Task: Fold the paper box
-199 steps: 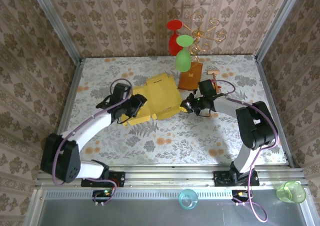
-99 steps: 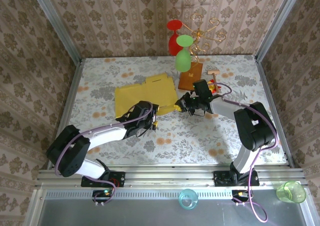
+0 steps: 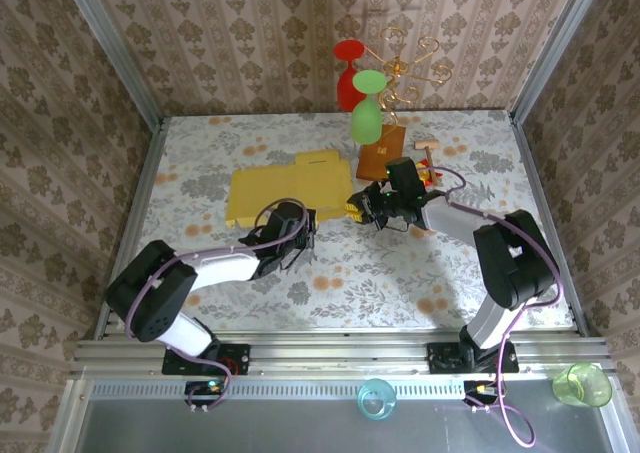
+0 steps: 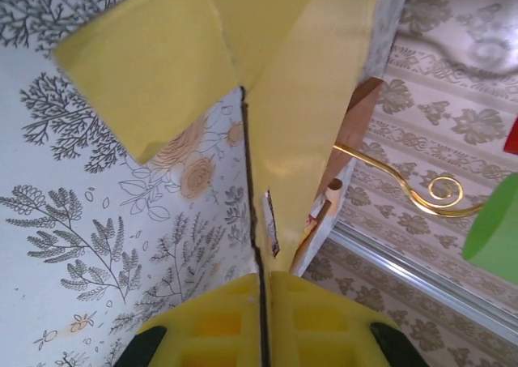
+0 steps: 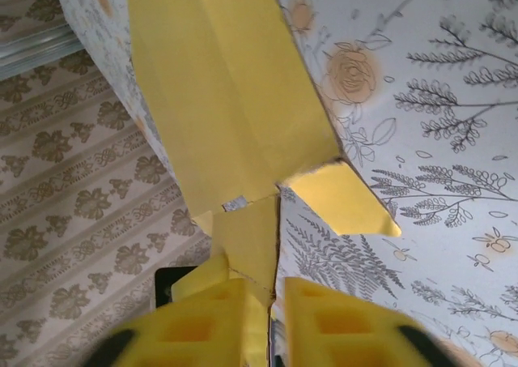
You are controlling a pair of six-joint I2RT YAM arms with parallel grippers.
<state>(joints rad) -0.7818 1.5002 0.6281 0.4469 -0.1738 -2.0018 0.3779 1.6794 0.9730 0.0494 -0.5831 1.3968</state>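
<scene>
The paper box [image 3: 290, 185] is held up as a partly folded mustard-yellow sheet over the middle of the table. My left gripper [image 3: 303, 220] is at its near right edge. In the left wrist view its pads [image 4: 218, 318] are pressed together, and the card's edge [image 4: 299, 140] runs straight into the seam between them. My right gripper [image 3: 362, 206] is at the sheet's right end. There a small yellow flap [image 5: 255, 237] sits between the parted jaws of that gripper [image 5: 275, 290], against the left pad [image 5: 202, 318] with a gap to the other pad.
A brown wooden block [image 3: 382, 156] with a gold wire stand holding a green glass [image 3: 366, 121] and a red glass [image 3: 348, 83] stands just behind the right gripper. A small packet [image 3: 430, 173] lies right of it. Patterned walls close three sides.
The box turned and shifted left, still raised and partly folded. My left gripper turned, moved a little to the right and shut. The right jaws parted.
</scene>
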